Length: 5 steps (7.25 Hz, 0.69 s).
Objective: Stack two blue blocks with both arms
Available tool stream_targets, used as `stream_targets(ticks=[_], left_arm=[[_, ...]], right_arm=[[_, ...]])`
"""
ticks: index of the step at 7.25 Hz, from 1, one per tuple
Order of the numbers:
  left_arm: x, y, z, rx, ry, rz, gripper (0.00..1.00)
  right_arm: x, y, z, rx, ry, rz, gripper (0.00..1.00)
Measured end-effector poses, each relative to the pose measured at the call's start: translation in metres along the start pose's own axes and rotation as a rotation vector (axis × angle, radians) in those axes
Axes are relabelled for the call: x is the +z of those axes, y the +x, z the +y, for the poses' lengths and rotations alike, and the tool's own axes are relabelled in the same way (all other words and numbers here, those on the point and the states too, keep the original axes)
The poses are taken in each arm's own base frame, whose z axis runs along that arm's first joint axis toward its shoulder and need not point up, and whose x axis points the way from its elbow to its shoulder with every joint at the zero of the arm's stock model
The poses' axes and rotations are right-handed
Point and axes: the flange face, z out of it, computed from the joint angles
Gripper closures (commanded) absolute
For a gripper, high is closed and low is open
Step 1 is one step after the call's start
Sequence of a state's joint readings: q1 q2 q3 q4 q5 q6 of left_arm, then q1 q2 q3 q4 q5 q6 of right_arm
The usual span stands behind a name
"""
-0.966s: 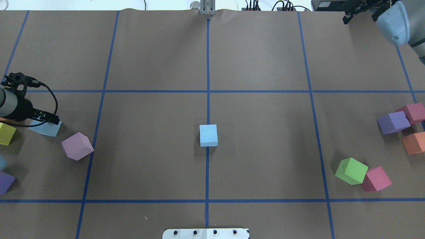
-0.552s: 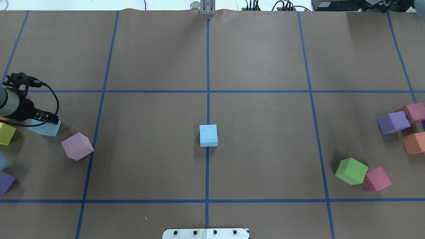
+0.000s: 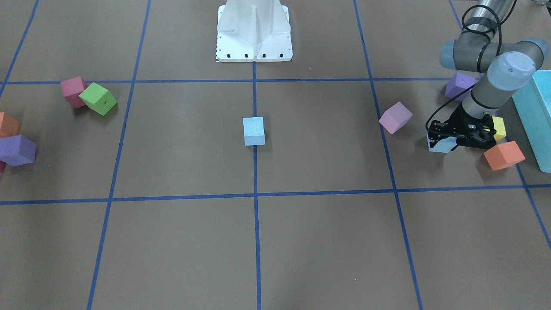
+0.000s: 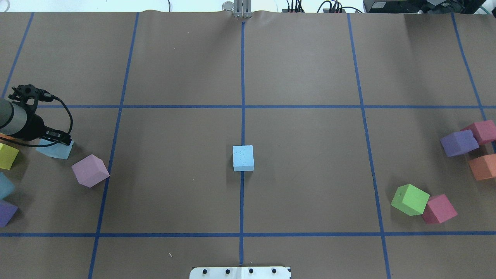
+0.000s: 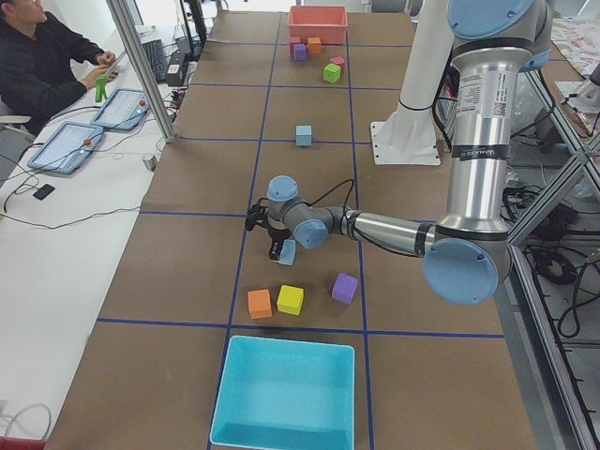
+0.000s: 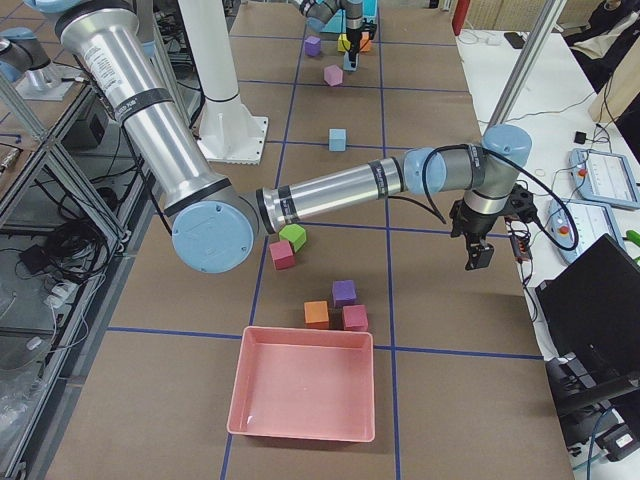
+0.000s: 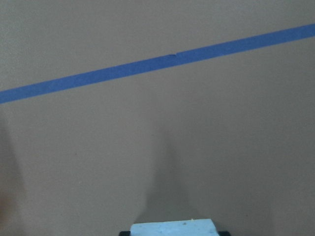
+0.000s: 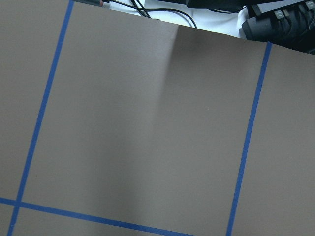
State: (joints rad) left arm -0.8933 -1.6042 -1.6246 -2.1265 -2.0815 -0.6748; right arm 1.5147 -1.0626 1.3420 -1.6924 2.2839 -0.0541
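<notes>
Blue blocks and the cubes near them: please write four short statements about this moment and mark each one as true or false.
1. The first blue block lies on the centre tape line. True.
2. The two blue blocks are already stacked. False: the second blue block is far to the side, between the jaws of the left gripper.
3. The green cube stands alone. False: it touches a red cube.
4. A lilac cube lies between the left gripper and the first blue block. True.
</notes>
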Motion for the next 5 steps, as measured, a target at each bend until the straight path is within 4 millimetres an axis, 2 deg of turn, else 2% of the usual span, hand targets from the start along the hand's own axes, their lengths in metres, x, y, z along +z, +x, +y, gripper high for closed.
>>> stream_targets(ticks=[1,2,4,5], left_arm=[[-0.007,0.011,-0.01,-0.005,-0.018,0.012,0.41],[-0.022,0.031,-0.027,-0.017,-0.037,0.024,0.41],[-0.077,0.108,-0.086,-0.048,-0.073,0.024,0.41],[-0.104,0.137,-0.101,-0.055,-0.083,0.017,0.41]], right_arm=[[0.005,0.022,0.01,0.005,0.004,0.004,0.0],[0.008,0.041,0.02,0.008,0.006,0.009,0.0],[0.009,0.068,0.037,0.005,0.006,0.017,0.0],[0.009,0.073,0.04,0.003,0.005,0.019,0.0]])
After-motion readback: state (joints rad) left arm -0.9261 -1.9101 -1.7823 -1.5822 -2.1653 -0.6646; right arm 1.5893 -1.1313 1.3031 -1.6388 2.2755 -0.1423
